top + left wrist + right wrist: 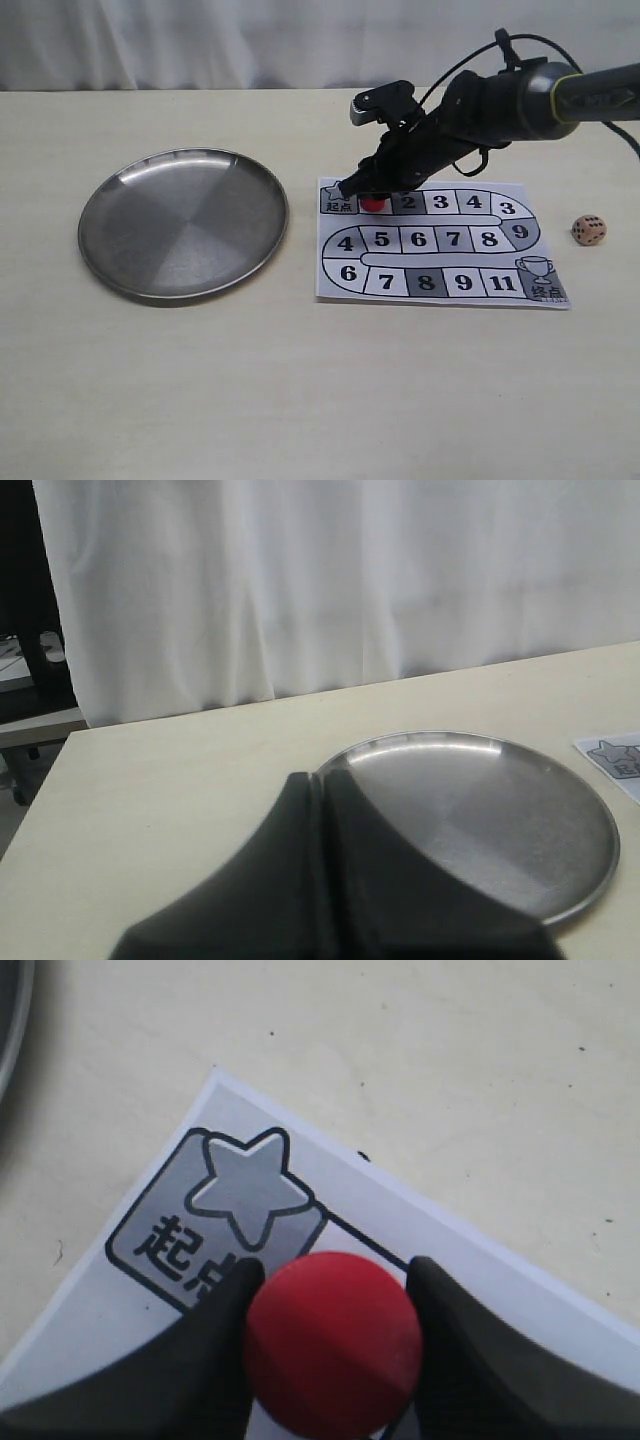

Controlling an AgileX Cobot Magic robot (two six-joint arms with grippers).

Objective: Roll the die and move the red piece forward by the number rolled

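Observation:
The red piece [372,203] stands on the board's first numbered square, just past the start square [337,203]. My right gripper [366,194] reaches down over it from the right and is shut on it. In the right wrist view both black fingers [215,1340] press the sides of the red piece [332,1345], next to the star-marked start square [245,1190]. The die [589,230], a tan cube with dark pips, lies on the table to the right of the board. My left gripper [322,778] is shut and holds nothing; it is held high over the table, pointing nearly level.
The paper game board [335,285] with its numbered track lies flat right of centre. A round steel plate [183,222] sits on the left and also shows as the plate [480,810] in the left wrist view. A white curtain hangs behind the table.

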